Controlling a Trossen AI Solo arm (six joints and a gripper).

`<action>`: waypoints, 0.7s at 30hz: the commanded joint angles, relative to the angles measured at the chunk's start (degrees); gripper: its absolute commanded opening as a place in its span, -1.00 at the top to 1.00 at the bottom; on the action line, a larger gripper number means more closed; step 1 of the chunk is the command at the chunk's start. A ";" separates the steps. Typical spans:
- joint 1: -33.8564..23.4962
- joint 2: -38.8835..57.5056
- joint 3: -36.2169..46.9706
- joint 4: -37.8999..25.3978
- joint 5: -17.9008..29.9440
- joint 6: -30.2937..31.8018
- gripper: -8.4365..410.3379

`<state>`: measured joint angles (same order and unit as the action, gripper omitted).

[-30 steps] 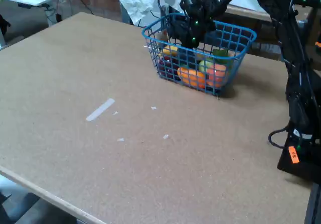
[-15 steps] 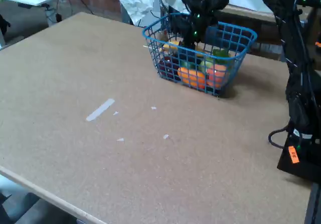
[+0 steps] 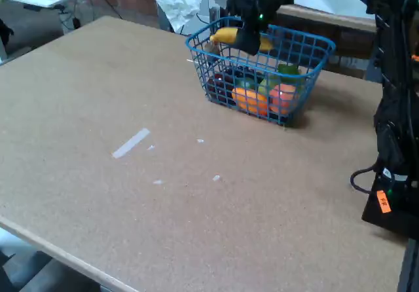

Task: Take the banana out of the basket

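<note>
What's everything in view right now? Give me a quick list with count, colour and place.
banana: one, yellow, held by the gripper, raised to about the basket's rim
basket: one, blue wire mesh, far side of the table, right of centre
fruit in basket: an orange one and a pinkish-red one at the near wall, green pieces behind; exact count cannot be told
table: one, tan board, fills most of the view
tape strip: one, whitish, on the table left of centre, small white scraps near it
white cloth: one, behind the table
arm: one, black, base at right edge
gripper: one, black, shut on the banana
</note>
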<state>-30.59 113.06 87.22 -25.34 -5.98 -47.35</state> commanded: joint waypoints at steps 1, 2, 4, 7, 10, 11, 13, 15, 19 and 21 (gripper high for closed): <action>0.11 -4.00 0.04 -1.86 -0.09 2.01 0.57; 0.11 -4.96 0.04 -1.97 -0.09 2.89 0.57; 0.17 -6.88 0.04 -2.10 -0.07 5.03 0.57; 0.26 -9.99 0.04 -2.19 -0.07 8.55 0.57; 0.44 -13.20 0.04 -2.49 -0.11 12.17 0.57; 0.57 -14.25 0.04 -2.67 -0.11 13.55 0.57; 0.96 -16.33 0.04 -2.91 -0.13 16.70 0.57; 1.55 -18.27 0.04 -3.26 -0.15 20.70 0.57; 3.69 -21.44 0.04 -4.63 -0.35 27.43 0.57; 5.22 -22.53 0.04 -5.29 -0.72 29.79 0.57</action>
<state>-27.77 92.82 87.22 -29.30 -6.02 -22.48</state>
